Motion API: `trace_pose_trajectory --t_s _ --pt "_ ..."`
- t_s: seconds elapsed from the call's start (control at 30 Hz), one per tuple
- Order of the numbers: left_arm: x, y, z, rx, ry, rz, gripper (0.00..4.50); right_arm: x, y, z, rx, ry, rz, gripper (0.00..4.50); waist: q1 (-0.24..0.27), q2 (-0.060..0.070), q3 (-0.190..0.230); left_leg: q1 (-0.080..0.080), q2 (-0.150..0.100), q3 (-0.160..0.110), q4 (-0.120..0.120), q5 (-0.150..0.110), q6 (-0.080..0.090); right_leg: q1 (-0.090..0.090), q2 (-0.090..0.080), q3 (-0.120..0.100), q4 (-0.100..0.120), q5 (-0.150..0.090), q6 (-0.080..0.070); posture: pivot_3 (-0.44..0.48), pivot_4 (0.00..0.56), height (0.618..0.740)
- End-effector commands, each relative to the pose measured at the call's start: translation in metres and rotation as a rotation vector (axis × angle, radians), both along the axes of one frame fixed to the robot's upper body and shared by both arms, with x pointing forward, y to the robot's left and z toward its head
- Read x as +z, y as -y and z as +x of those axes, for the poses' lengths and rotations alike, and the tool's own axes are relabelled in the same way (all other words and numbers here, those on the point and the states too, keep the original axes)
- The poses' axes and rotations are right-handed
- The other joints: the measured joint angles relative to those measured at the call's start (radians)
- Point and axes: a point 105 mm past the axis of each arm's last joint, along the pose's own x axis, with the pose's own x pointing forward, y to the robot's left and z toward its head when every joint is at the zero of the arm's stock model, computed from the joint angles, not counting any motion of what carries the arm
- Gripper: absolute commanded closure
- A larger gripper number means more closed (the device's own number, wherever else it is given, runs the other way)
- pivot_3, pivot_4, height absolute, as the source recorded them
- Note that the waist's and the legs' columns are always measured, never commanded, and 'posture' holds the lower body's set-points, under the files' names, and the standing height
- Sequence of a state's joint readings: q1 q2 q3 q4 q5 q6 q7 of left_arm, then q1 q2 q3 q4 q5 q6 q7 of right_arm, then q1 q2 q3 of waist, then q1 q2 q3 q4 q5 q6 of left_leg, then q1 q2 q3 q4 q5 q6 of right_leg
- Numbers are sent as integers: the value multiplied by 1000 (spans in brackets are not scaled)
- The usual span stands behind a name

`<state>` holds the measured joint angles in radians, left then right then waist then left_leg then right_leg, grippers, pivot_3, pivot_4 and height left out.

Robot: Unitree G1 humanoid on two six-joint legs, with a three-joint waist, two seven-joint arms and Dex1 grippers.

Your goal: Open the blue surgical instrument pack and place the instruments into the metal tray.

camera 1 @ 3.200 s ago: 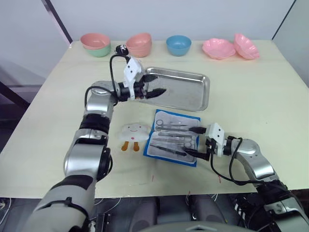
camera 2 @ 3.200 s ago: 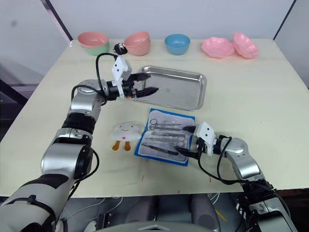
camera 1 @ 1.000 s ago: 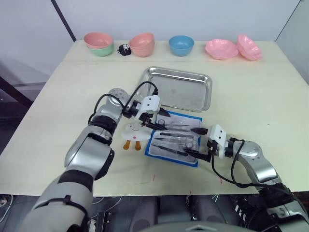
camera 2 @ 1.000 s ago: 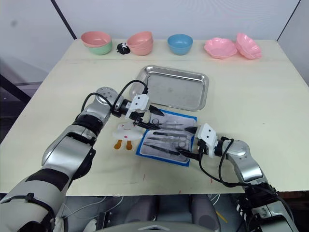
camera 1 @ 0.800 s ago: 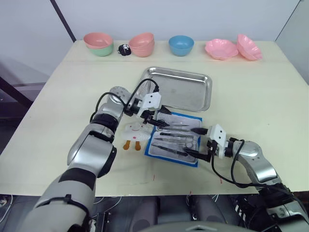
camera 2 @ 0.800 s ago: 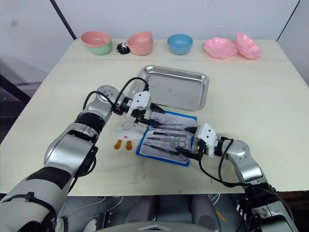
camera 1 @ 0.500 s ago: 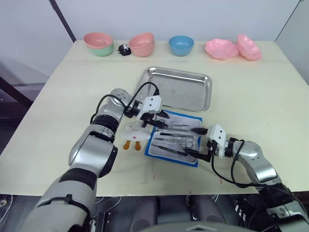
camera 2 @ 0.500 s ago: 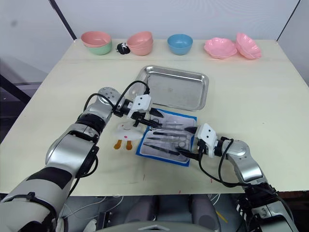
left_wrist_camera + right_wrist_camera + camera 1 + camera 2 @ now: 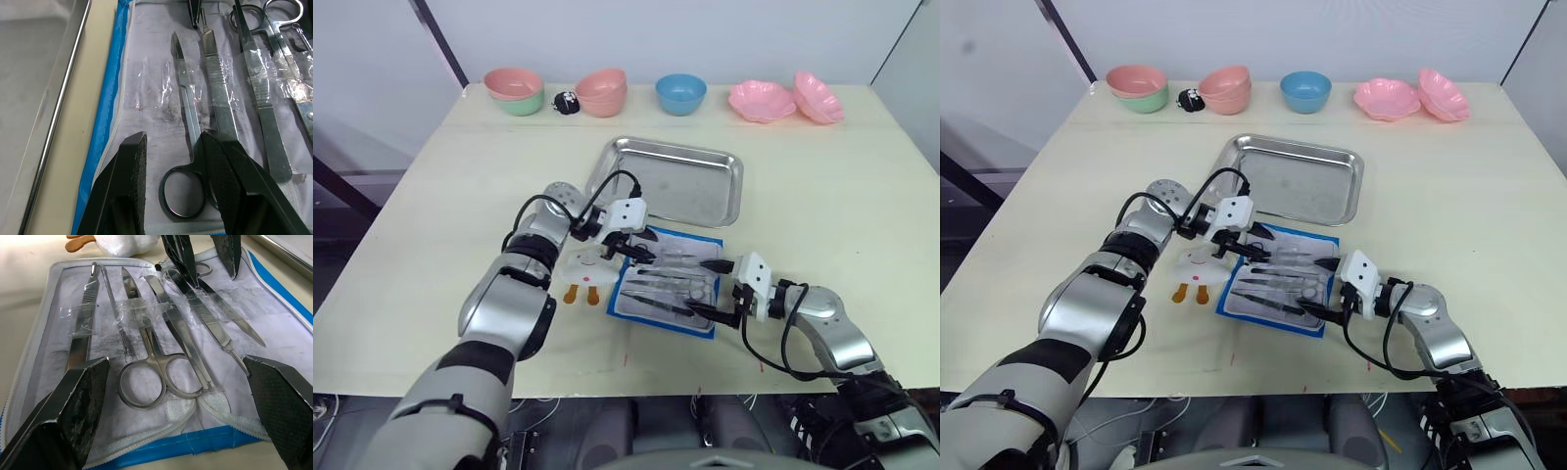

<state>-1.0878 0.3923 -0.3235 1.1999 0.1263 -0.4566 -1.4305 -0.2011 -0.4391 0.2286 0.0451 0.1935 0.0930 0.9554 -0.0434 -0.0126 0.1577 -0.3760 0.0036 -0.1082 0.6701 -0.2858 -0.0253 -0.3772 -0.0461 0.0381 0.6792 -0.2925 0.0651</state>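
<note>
Pack (image 9: pixel 668 280) lies open on bench (image 9: pixel 832 186), lining up, just in front of tray (image 9: pixel 671 179), which is bare. Instruments (image 9: pixel 161 333) sit in a row on the lining under clear straps: scissors (image 9: pixel 188 147), tweezers, forceps. Left gripper (image 9: pixel 171 147) is low over pack's end nearest tray, fingers (image 9: pixel 128 166) spread w/ gap either side of the scissors' shank above its ring, not pinching. Right gripper (image 9: pixel 707 288) at pack's right edge, fingers (image 9: pixel 80 396) spread wide across pack. White toy (image 9: pixel 586 267) just left of pack. Bowls (image 9: pixel 680 92) line bench's far edge.
</note>
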Motion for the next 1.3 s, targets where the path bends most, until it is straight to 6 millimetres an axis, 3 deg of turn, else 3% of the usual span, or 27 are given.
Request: trace_pose_trajectory --t_s 0.03,0.1,0.13,0.3,0.77,1.3 --pt "-24 -4 -10 -2 -90 67 3408 -38 5 -13 -8 -152 -74 0 0 0 -2 0 0 0 0 0 0 0 0 0 0 0 0 0 150 740" --pt "-26 -3 -11 -6 -95 72 4317 -37 5 -13 -9 -152 -74 0 0 0 -4 0 0 0 0 0 0 0 0 0 0 0 0 0 150 740" --pt "-26 -3 -11 -5 -98 73 4416 -37 5 -13 -9 -152 -74 0 0 0 -5 0 0 0 0 0 0 0 0 0 0 0 0 0 150 740" --pt "-24 -1 -10 -2 -106 69 4416 -37 5 -13 -9 -152 -73 0 0 0 -8 1 0 0 0 0 0 1 0 0 0 0 0 0 150 740" --pt "6 5 2 -9 -61 140 4416 -39 0 -14 1 -156 -67 0 -1 0 -8 1 0 0 0 0 0 1 0 0 0 0 0 0 150 740" --pt "33 26 11 -29 16 174 4416 -40 -3 -15 3 -161 -65 0 -2 0 -8 1 0 0 0 0 0 0 0 0 0 0 0 0 150 740"
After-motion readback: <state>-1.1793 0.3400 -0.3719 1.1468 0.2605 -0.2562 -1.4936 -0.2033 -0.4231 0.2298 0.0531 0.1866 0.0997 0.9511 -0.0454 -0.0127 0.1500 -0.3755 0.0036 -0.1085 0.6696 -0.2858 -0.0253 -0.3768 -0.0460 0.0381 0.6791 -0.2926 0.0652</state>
